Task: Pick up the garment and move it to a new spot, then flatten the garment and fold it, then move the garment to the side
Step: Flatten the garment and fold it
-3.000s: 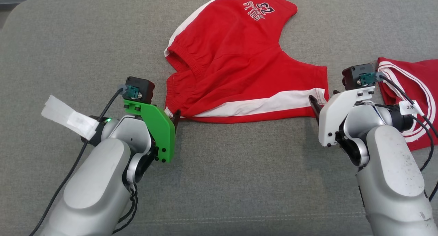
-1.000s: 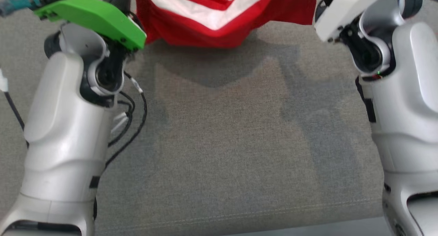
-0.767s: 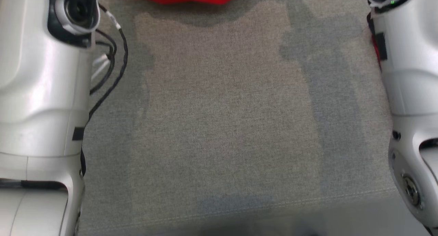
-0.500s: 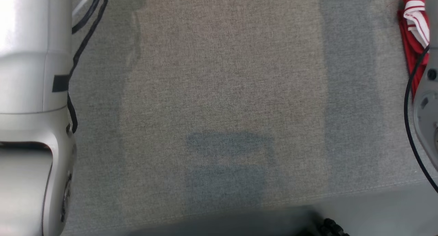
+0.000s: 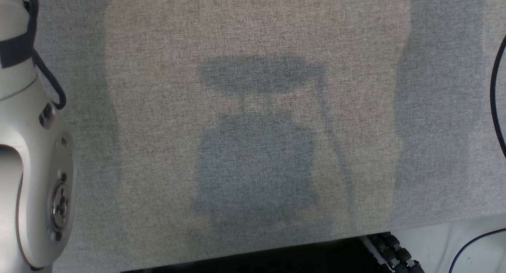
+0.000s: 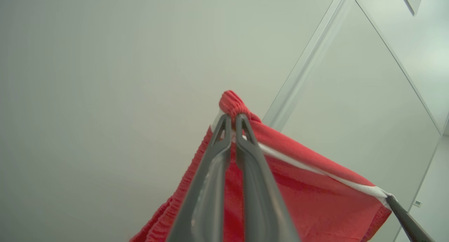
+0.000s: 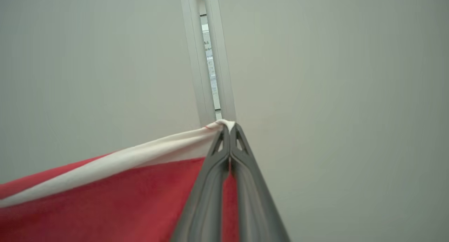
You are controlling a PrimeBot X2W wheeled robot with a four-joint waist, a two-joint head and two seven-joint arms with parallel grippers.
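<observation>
Pick-up complete, placement pending: left gripper and right gripper are each closed on a top corner of the red garment, which hangs stretched between them, off the grey surface; setting down, flattening, folding and moving aside remain

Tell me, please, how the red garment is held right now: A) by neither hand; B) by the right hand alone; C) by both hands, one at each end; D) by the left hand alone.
C: the left hand pinches the garment at its elastic waistband corner, the right hand at a white-striped corner.
</observation>
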